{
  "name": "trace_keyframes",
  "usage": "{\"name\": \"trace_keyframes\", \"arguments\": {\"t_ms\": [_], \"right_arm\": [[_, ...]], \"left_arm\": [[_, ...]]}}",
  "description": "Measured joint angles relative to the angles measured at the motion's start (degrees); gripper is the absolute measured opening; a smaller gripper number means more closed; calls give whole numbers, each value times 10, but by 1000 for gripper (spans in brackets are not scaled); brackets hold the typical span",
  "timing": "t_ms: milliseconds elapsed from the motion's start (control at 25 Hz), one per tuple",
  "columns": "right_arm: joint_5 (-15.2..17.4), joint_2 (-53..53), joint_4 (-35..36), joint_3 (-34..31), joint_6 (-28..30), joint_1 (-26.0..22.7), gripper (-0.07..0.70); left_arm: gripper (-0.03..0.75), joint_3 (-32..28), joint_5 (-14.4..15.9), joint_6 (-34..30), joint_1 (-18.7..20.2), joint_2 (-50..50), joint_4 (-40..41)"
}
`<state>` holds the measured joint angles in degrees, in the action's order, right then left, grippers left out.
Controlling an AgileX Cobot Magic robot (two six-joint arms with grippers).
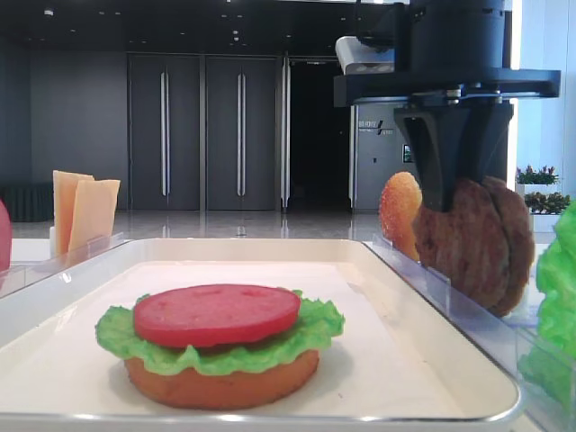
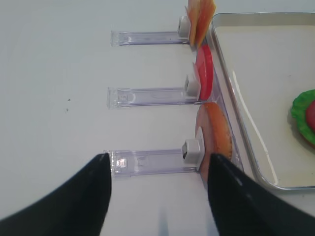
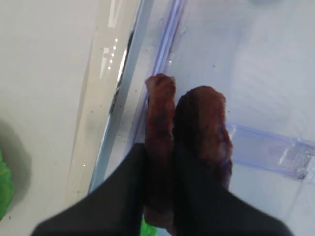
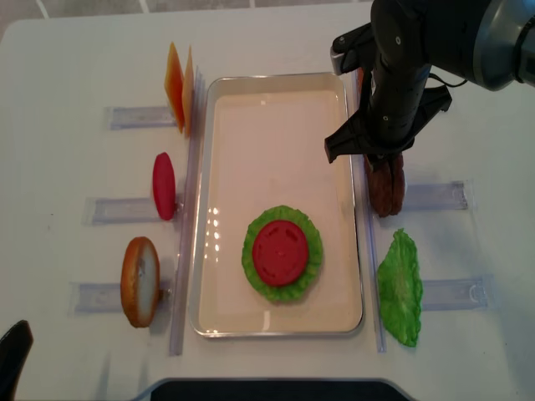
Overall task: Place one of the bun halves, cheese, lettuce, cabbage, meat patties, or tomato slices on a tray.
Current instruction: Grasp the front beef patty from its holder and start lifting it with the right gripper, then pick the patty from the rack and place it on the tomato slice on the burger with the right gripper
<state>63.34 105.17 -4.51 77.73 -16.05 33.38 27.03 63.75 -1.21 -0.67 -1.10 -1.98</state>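
My right gripper point(image 4: 383, 154) point(image 1: 447, 200) is shut on the upright meat patty point(image 3: 160, 105) nearer the tray; in the right wrist view its black fingers point(image 3: 123, 196) clamp that patty from both sides. A second patty point(image 3: 204, 123) stands right beside it in the same clear rack point(image 4: 435, 196). The off-white tray point(image 4: 276, 125) holds a bun half point(image 1: 225, 382) topped with lettuce point(image 1: 319, 328) and a tomato slice point(image 4: 281, 252). My left gripper point(image 2: 160, 158) hangs open over the table left of the tray, with nothing between its fingers.
Left of the tray, clear racks hold cheese slices point(image 4: 180, 88), a tomato slice point(image 4: 164, 185) and a bun half point(image 4: 140, 281). On the right lie a loose lettuce leaf point(image 4: 399, 288) and another bun half point(image 1: 400, 211) behind the patties.
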Motion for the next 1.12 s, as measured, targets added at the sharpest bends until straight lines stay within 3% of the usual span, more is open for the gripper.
{"name": "trace_keyframes", "arguments": {"t_ms": [240,440,800,1120], "right_arm": [[27,2,2,25,0,18,134],[68,2,2,76,0,38,134],[67,2,-16,177,11,36,134],[69,2,-8,199,29,-26,134]], "left_arm": [[471,0,0,0,0,0,0],[471,0,0,0,0,0,0],[471,0,0,0,0,0,0],[471,0,0,0,0,0,0]]}}
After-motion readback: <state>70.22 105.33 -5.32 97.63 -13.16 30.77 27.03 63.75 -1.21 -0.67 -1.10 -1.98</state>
